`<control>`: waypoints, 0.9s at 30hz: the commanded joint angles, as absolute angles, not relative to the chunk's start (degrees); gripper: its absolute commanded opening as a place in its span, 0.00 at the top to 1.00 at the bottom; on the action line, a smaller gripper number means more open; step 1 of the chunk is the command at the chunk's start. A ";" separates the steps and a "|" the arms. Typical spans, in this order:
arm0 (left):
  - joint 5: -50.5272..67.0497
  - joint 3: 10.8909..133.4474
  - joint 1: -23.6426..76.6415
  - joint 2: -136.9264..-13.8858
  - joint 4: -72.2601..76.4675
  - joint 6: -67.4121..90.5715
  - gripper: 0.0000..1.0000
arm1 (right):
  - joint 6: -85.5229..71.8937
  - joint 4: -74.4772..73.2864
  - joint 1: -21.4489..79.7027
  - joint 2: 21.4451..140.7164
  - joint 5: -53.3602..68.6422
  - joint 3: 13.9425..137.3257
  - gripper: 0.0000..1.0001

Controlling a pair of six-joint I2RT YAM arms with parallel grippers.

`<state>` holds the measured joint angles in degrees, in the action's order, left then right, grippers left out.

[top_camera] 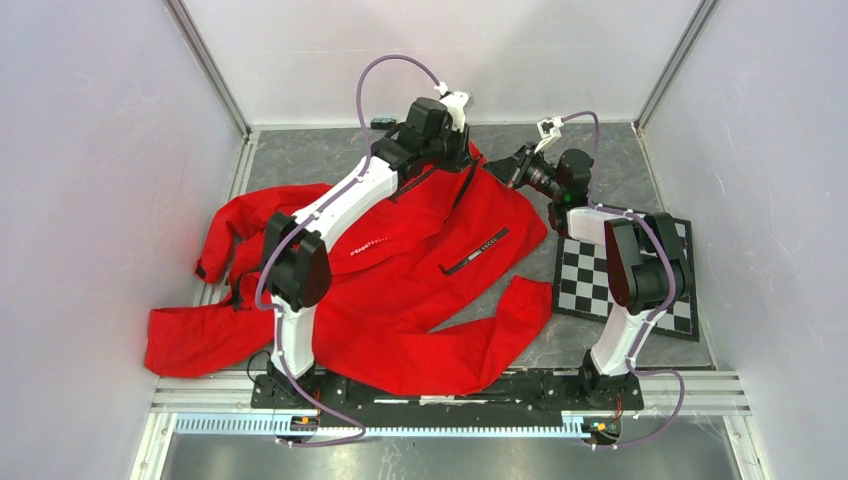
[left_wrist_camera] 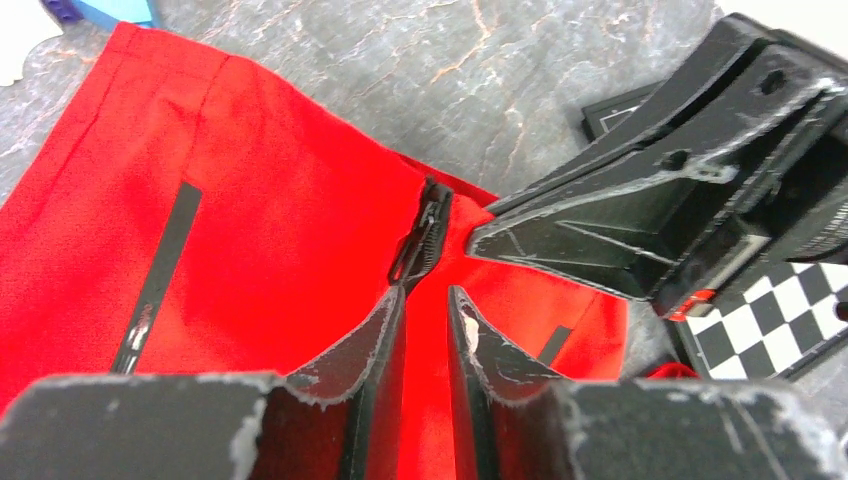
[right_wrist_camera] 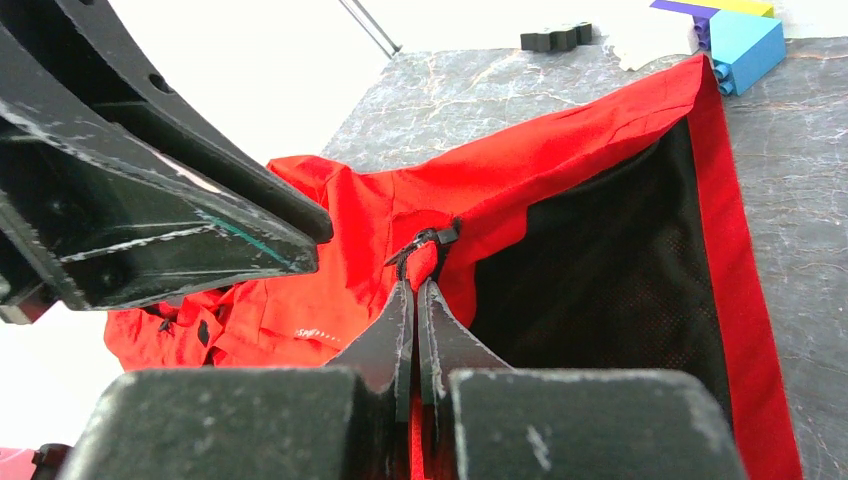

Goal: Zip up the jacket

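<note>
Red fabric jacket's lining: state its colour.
The red fabric jacket's inner lining is black mesh, best seen in the right wrist view.

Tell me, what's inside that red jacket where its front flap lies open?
A black mesh lining shows inside the red jacket, where the front panel is turned back. The rest of the inside is covered by the red outer fabric, so nothing more can be seen.

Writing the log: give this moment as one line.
jacket: front open | left tool: open at zipper | right tool: shut on jacket
</note>
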<state>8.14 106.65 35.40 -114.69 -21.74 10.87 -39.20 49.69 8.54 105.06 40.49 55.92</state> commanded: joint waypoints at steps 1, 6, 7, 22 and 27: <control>11.66 109.87 35.68 -115.31 -18.20 14.68 0.72 | -39.26 53.63 8.78 104.52 40.87 57.98 1.00; 11.28 111.46 35.68 -116.74 -18.47 14.17 0.71 | -39.15 53.48 8.90 104.50 40.88 58.07 1.00; 11.17 111.92 35.68 -117.09 -18.77 13.92 0.71 | -39.14 53.44 8.93 104.46 40.87 58.08 1.00; 9.24 113.58 35.52 -120.47 -20.39 9.49 0.71 | -39.02 53.40 8.95 104.39 41.06 57.85 1.00; 8.76 112.39 35.60 -119.84 -20.57 8.49 0.71 | -39.13 53.53 8.95 104.41 41.05 57.90 1.00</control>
